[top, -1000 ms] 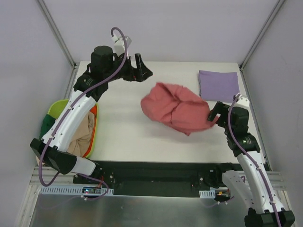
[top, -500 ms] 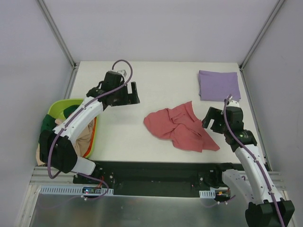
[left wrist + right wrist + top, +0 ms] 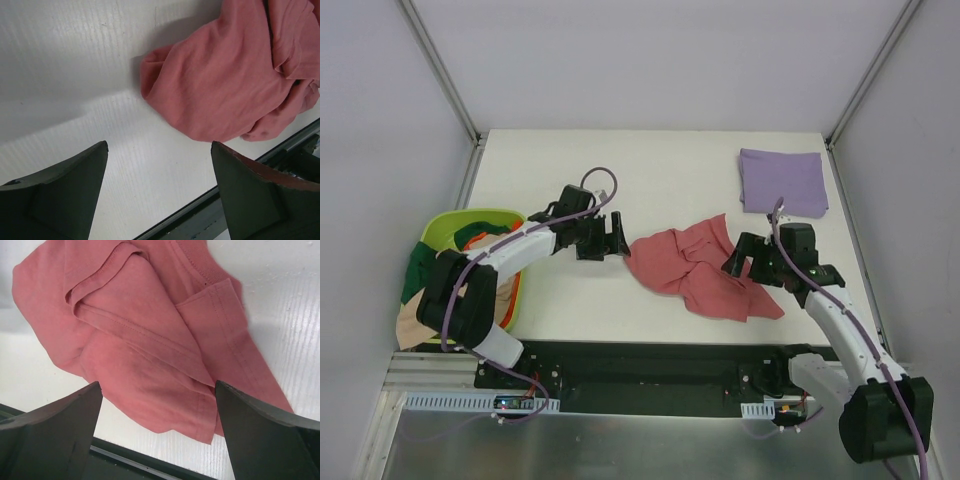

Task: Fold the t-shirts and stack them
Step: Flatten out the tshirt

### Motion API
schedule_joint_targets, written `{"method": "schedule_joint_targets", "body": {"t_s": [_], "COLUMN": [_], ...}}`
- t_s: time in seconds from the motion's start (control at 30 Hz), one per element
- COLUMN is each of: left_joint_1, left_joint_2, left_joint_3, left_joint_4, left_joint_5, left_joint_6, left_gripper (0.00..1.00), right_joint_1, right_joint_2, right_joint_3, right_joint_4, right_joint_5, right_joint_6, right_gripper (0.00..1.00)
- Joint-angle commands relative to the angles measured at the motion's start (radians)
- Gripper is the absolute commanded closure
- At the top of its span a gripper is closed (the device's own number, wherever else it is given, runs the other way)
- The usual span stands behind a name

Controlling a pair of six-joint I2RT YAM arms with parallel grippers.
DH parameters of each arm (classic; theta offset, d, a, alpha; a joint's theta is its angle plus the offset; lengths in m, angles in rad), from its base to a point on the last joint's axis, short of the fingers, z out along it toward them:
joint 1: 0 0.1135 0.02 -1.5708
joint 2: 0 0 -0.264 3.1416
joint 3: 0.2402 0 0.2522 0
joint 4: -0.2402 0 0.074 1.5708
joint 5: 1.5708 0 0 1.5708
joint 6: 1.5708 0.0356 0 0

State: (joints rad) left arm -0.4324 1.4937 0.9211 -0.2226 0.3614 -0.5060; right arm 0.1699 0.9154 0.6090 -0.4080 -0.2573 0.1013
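Observation:
A crumpled pink t-shirt [image 3: 695,268] lies on the white table, right of centre; it also shows in the left wrist view [image 3: 225,85] and the right wrist view [image 3: 150,340]. A folded purple t-shirt [image 3: 782,181] lies flat at the back right. My left gripper [image 3: 617,238] is open and empty, low over the table just left of the pink shirt. My right gripper [image 3: 745,262] is open and empty, just above the pink shirt's right side.
A green basket [image 3: 445,225] holding more clothes, beige and dark green among them, stands at the table's left edge. The black front rail [image 3: 640,360] runs along the near edge. Frame posts rise at the back corners.
The pink shirt dropped from the air and now lies on the table. My left gripper swung from the back down to beside the shirt. My right gripper stayed open and moved left over it.

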Motion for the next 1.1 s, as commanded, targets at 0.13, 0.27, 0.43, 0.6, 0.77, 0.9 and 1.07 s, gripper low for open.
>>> {"method": "schedule_joint_targets", "body": {"t_s": [0.13, 0.27, 0.43, 0.6, 0.77, 0.9, 1.07], "left_joint_1": [-0.04, -0.065, -0.066, -0.066, -0.066, -0.066, -0.066], "left_joint_2": [0.18, 0.25, 0.286, 0.247, 0.252, 0.247, 0.234], "left_joint_3": [0.077, 0.119, 0.14, 0.116, 0.114, 0.11, 0.11], "left_joint_4": [0.088, 0.097, 0.097, 0.095, 0.095, 0.095, 0.095], "left_joint_5": [0.103, 0.116, 0.117, 0.056, 0.077, 0.07, 0.053], "left_joint_6": [-0.043, -0.042, -0.037, -0.019, -0.02, -0.023, -0.012], "left_gripper": [0.29, 0.4, 1.0, 1.0, 1.0, 1.0, 1.0], "right_joint_1": [0.01, 0.01, 0.011, 0.029, 0.074, 0.092, 0.111], "right_joint_2": [0.095, 0.164, 0.331, 0.554, 0.791, 0.939, 1.023], "right_joint_3": [0.074, 0.113, 0.244, 0.408, 0.642, 0.758, 0.798], "right_joint_4": [0.104, 0.124, 0.117, 0.121, 0.052, -0.02, -0.046], "right_joint_5": [0.05, 0.13, 0.164, 0.174, 0.251, 0.341, 0.34], "right_joint_6": [0.035, 0.043, 0.034, 0.021, 0.006, 0.028, 0.041], "right_gripper": [0.04, 0.04, 0.04, 0.03, 0.04, 0.11, 0.15]}}
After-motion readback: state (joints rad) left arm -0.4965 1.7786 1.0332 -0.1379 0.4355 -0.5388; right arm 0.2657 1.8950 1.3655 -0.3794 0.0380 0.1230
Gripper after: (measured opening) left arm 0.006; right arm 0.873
